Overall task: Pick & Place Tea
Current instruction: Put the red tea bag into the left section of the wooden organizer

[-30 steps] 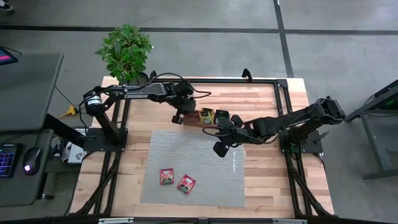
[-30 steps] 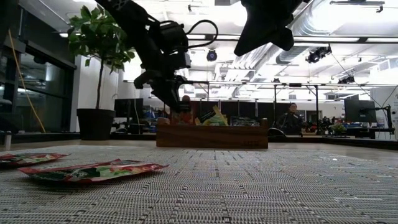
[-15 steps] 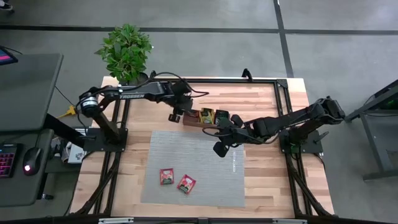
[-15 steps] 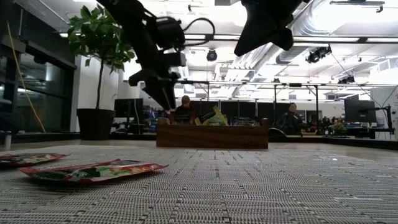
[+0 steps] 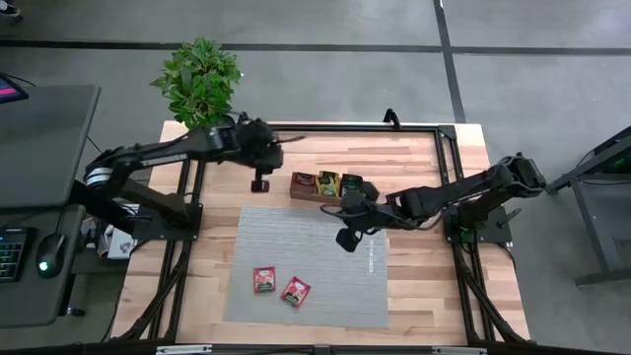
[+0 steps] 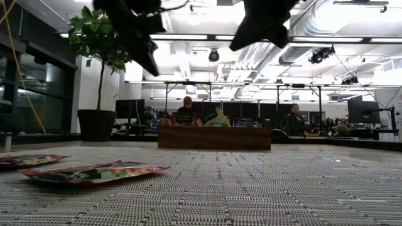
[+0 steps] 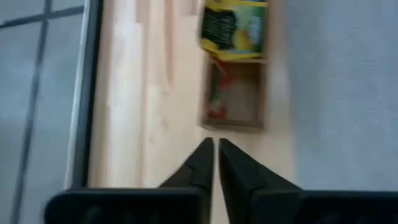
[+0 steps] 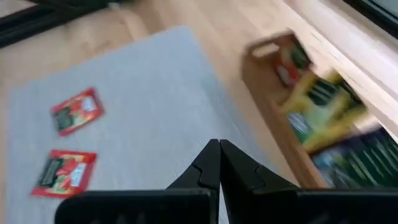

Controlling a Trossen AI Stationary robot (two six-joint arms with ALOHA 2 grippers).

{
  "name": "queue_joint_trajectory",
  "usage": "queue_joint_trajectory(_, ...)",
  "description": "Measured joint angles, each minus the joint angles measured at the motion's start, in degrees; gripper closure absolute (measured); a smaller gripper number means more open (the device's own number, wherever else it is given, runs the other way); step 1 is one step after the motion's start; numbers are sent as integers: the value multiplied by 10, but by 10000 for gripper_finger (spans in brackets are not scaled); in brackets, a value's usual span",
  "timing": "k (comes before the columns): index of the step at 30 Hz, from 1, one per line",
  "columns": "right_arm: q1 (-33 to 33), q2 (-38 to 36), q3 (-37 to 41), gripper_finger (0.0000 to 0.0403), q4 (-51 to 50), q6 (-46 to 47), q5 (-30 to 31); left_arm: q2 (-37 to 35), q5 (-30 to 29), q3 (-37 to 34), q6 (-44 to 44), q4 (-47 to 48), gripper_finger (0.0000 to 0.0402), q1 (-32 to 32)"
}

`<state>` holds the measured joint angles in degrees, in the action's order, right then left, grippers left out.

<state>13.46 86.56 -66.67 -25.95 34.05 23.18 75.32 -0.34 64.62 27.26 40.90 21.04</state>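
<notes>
Two red tea sachets (image 5: pixel 263 280) (image 5: pixel 295 291) lie flat on the grey mat (image 5: pixel 306 237), near its front. The wooden tray (image 5: pixel 330 185) beyond the mat holds a red sachet (image 7: pixel 229 99) in its left compartment, a yellow one (image 7: pixel 233 28) in the middle and dark ones (image 8: pixel 360 158) at the right. My left gripper (image 5: pixel 261 182) hangs shut and empty to the left of the tray, above bare wood. My right gripper (image 5: pixel 345 240) hovers shut and empty over the mat's far right part, in front of the tray.
A potted plant (image 5: pixel 200 81) stands at the table's far left corner. A black frame rail (image 5: pixel 394 126) runs along the far edge. The mat's middle and right part are free of objects. A desk with a keyboard (image 5: pixel 12 251) stands off the table's left.
My left gripper has risen and drawn back from over the tray's left compartment toward the table's left edge, tipping a little. The right arm has kept its place. The sachets on the mat have not moved.
</notes>
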Motion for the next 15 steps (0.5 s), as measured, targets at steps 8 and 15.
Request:
queue_joint_trajectory(8, 25, 69, 0, 402, 128, -110, -77, -97, -32, -101, -161, -4, 400, -99)
queue_joint_trajectory(15, 28, 127, 0, 402, 206, -128, -134, -135, -112, -188, -383, -52, 401, -265)
